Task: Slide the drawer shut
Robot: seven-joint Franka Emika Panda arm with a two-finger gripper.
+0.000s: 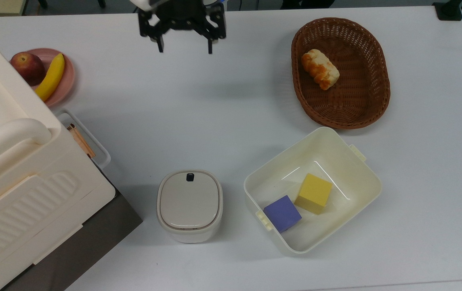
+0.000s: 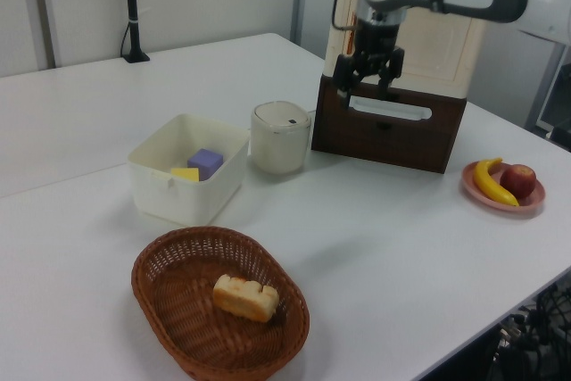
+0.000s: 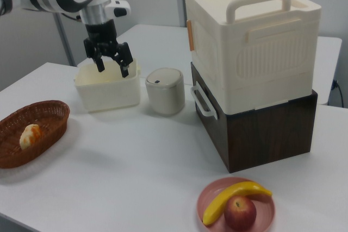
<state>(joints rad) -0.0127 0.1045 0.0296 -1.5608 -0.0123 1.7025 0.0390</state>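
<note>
Left to right, top view: cream cabinet (image 1: 21, 178) on dark brown base at left edge; plate (image 1: 67, 76) w/ apple and banana behind it. Drawer (image 1: 89, 147) at cabinet front, white loop handle (image 1: 93, 141) protruding slightly past cabinet edge; appears nearly or fully shut, exact gap not discernible. Mid: lidded cream container (image 1: 190, 205). Above it, gripper (image 1: 183, 43) raised near table's far edge, well apart from handle. Right: cream tub (image 1: 360, 178) w/ cubes, wicker basket (image 1: 376, 101) w/ bread.

Step in hand (judged): clear of drawer, no contact. Next move, if gap remains: descend to front panel, push toward cabinet.

Jaws: wide apart, holding nothing, touching nothing.
</note>
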